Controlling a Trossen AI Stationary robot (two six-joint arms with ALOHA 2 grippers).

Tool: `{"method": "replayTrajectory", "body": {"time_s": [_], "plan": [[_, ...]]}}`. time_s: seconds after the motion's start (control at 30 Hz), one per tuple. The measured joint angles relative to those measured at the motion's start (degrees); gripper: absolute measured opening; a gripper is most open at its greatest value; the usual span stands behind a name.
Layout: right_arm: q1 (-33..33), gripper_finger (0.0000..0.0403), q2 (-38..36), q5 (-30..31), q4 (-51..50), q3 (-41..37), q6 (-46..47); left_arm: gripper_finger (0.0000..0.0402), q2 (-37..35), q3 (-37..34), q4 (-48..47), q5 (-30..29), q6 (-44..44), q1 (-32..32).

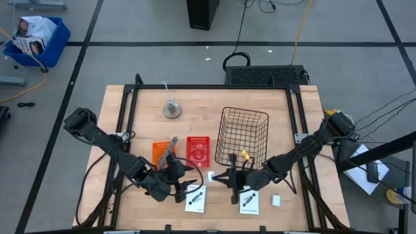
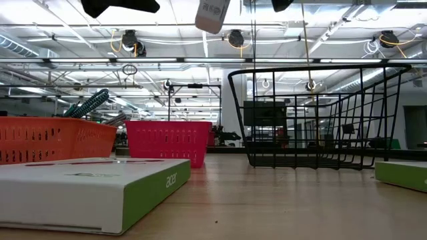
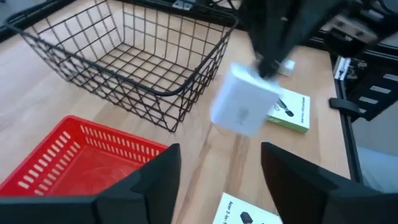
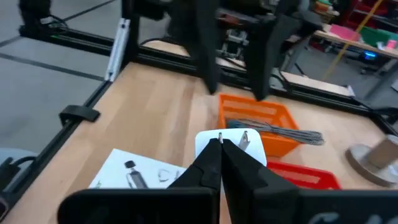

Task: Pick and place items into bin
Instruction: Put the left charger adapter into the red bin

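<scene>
My right gripper (image 1: 221, 177) is shut on a small white block (image 1: 212, 176), lifted above the table between the red bin (image 1: 198, 151) and the wire basket (image 1: 244, 136). The block (image 2: 212, 15) shows high in the low view. My left gripper (image 1: 177, 177) is open just left of it, and its fingers (image 3: 165, 171) touch nothing. A bundle of grey-teal braided cord lies across the orange bin (image 1: 161, 153); its end sticks up from it. Two white cards (image 1: 195, 198) (image 1: 249, 201) lie flat near the table's near edge. A second tiny block (image 1: 276, 201) rests to their right. My right gripper pinches the white block between its two fingers at one upper end (image 3: 266, 73), reaching it from the table's right and slanting down. The block is lifted clear and hangs tilted below the fingertips (image 4: 219, 158).
A round grey bell-like object (image 1: 172, 109) stands at the far left of the table. The wire basket (image 3: 124, 50) sits just beyond the held block. A black frame rail (image 1: 130, 130) runs along the table's sides.
</scene>
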Motion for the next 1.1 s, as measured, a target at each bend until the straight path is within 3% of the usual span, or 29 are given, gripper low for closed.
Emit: {"method": "replayTrajectory", "body": {"time_s": [0.27, 0.43, 0.8, 0.93, 1.1], "plan": [[-0.31, 0.0000, -2.83, -0.04, 0.21, 0.00, 0.09, 0.0327, 0.00, 0.00, 2.43, -1.16, 5.71, 1.91], [-1.24, 0.0000, -2.83, -2.74, 1.69, 0.00, -0.88, 0.0354, 0.00, 0.00, 5.24, 0.28, 9.22, 3.69], [-4.16, 0.0000, -2.77, -3.33, 4.57, -0.02, -2.47, 0.0332, 0.00, 0.00, 10.83, 3.03, 14.52, 4.01], [-4.82, 0.0000, -2.77, -8.91, 8.02, -0.02, -1.03, 0.0321, 0.00, 0.00, 11.00, 3.03, 15.03, 4.03], [-4.89, 0.0000, -2.77, -9.38, 8.95, -0.02, -1.03, 0.0308, 0.00, 0.00, 10.77, 2.92, 14.85, 4.64]]}}
